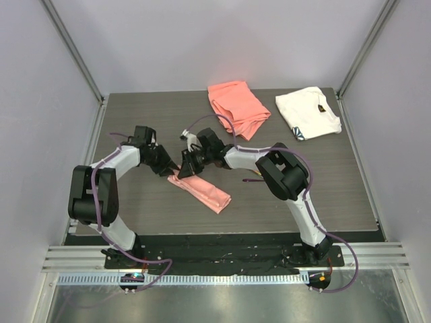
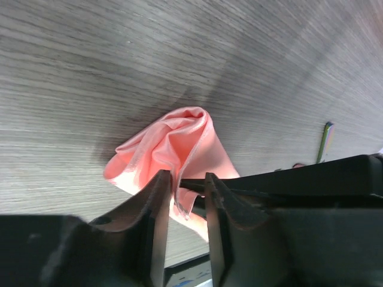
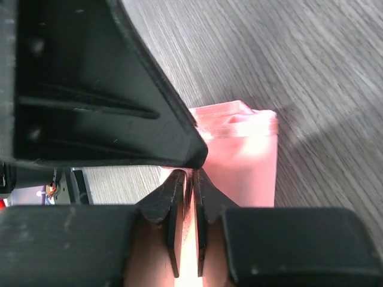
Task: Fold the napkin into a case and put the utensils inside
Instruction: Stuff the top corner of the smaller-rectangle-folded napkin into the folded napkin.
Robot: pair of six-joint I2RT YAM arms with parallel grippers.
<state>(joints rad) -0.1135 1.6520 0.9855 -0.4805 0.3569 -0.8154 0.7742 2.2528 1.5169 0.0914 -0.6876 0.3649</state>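
The glossy pale-pink napkin [image 1: 202, 190] lies folded into a narrow oblong case at the table's middle. Its upper-left end is lifted and puckered in the left wrist view [image 2: 173, 143]. My right gripper [image 1: 185, 165] [image 3: 190, 173] is shut on a thin edge of the napkin [image 3: 239, 161] at that end. My left gripper [image 1: 173, 167] [image 2: 187, 176] meets it tip to tip. Its jaws stand a little apart, with the napkin's edge and the right gripper's tip between them. One slim utensil [image 2: 325, 142] lies on the table to the right, by the right arm [image 1: 252, 179]. The other shows partly beside it.
A thicker coral-orange cloth [image 1: 237, 108] lies at the back middle. A white cloth with a dark mark [image 1: 308, 113] lies at the back right. The dark wood-grain table [image 1: 135, 208] ends at a black strip near the arm bases.
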